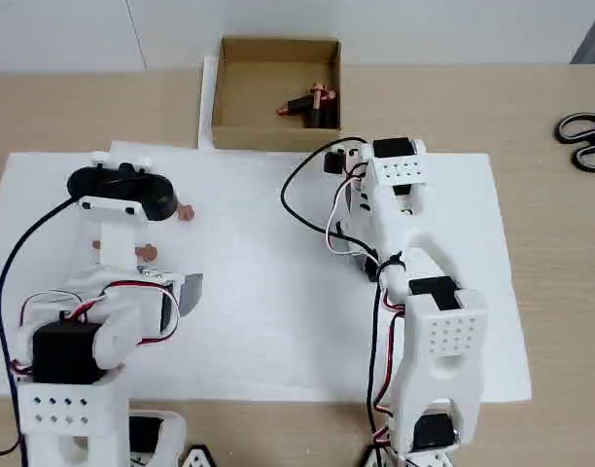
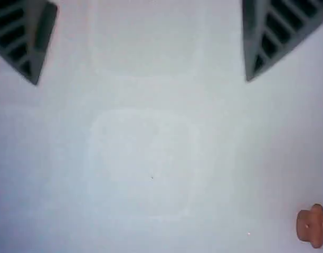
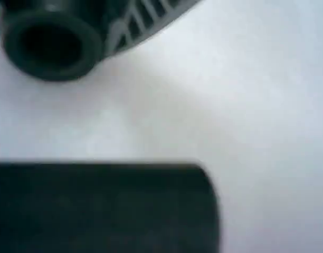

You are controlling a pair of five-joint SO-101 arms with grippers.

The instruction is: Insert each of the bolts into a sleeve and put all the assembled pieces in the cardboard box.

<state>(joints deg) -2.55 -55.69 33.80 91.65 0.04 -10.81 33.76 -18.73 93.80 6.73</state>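
My left gripper (image 2: 145, 52) hangs open above bare white paper, its two grey fingertips (image 2: 24, 42) far apart with nothing between them. A copper bolt (image 2: 312, 226) lies on the paper off to one side of it. From above, two copper bolts (image 1: 186, 210) (image 1: 147, 253) lie beside the left arm's wrist (image 1: 122, 193). A black sleeve (image 3: 50, 45) lies with its open end showing, right beside a grey ribbed part of my right gripper (image 3: 143, 21). A second long black shape (image 3: 98, 208) lies close under the camera. The cardboard box (image 1: 278, 47) holds assembled pieces (image 1: 312, 102).
White paper (image 1: 268, 321) covers the table's middle. The right arm (image 1: 400, 175) is folded over the paper's right half, with looping cables (image 1: 302, 209) beside it. Scissors (image 1: 584, 136) lie at the far right on the wooden tabletop.
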